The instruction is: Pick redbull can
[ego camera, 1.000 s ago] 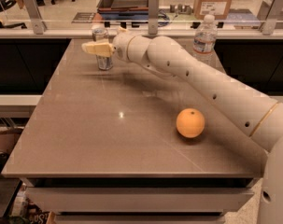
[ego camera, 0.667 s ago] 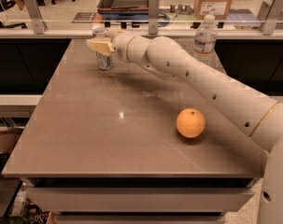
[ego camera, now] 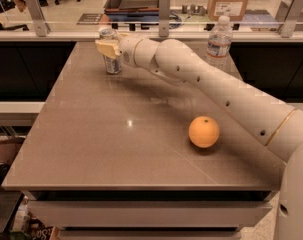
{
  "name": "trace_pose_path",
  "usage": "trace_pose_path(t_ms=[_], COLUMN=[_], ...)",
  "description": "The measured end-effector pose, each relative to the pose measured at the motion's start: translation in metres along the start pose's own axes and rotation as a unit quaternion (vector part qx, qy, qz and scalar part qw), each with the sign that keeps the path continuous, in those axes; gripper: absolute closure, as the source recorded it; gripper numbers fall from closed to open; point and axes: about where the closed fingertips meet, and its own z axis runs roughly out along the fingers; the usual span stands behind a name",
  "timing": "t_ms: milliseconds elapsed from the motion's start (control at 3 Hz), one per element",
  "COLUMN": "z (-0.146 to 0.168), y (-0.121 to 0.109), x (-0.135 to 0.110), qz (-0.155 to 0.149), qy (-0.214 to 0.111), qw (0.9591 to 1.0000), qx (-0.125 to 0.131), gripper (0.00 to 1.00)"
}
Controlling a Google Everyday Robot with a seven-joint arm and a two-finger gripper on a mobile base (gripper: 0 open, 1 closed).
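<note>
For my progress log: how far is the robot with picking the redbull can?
The approach looks done: the gripper is at the redbull can, near the far left corner of the table. The grasp is in hand; the can stands on the table. Lifting it is left.

The hand [ego camera: 107, 48] sits at the redbull can [ego camera: 111, 63], upper left of the frame. Open counter [ego camera: 91, 134] lies left of it and below. The arm [ego camera: 216, 84] bars the right side. The orange [ego camera: 204, 131] and the water bottle [ego camera: 218, 36] stand well apart.
</note>
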Motion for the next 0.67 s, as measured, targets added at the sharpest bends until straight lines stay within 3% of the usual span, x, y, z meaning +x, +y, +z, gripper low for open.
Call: trace_pose_path(t_ms=[333, 667], z=[0.0014, 0.0029], y=[0.0019, 0.0008], x=[0.0000, -0.0056], qz=[0.000, 0.001], qy=[0.000, -0.005], qw=[1.0000, 1.0000], qx=[-0.002, -0.008], gripper=[1.00, 1.00])
